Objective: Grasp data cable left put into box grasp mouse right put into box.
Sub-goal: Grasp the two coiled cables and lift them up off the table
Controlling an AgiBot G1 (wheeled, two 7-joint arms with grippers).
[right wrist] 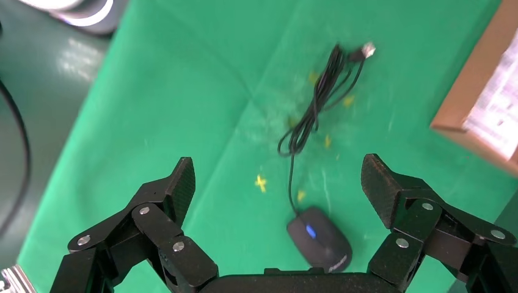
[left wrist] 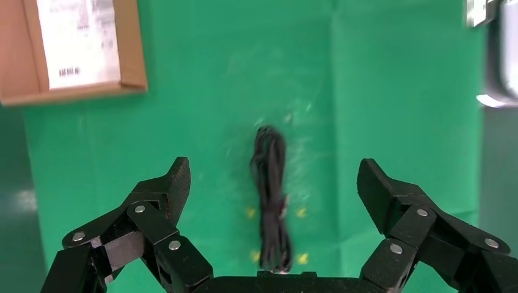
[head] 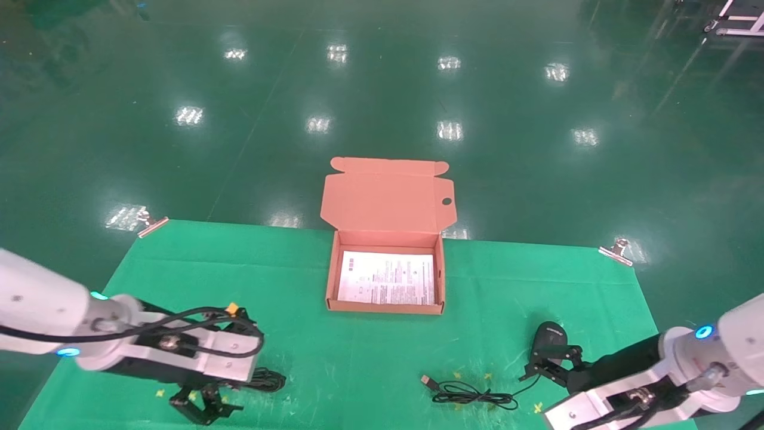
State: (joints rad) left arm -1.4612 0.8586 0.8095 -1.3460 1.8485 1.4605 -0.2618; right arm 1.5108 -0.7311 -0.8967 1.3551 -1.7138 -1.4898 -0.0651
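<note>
The left gripper (left wrist: 272, 183) has its fingers (left wrist: 174, 183) spread wide with nothing between them; it hangs over the data cable (left wrist: 270, 201), which lies in a tight black bundle on the green cloth (left wrist: 391, 91), lined up in the gap between the two fingers. Seen from the box (head: 385, 280), this bundle sits toward the robot and off to its left, well apart from the cardboard wall.

The right gripper (right wrist: 278, 189) is likewise fully spread and holds nothing. The mouse (right wrist: 319, 238) rests on the cloth below it, roughly midway between the fingers and close to the palm. Its thin cord (right wrist: 314, 104) trails away in loose loops and ends in a USB plug (right wrist: 367, 49). Relative to the box, the mouse lies toward the robot and to its right, with the cord and plug off to the mouse's left and nearer the robot.

The box stands open, lid (head: 388, 194) folded back away from the robot, and only a white printed sheet (head: 387, 278) lies inside. So neither item is packed yet: both grasps, both carries and both drops remain. Each arm appears poised for its descent and closing.
</note>
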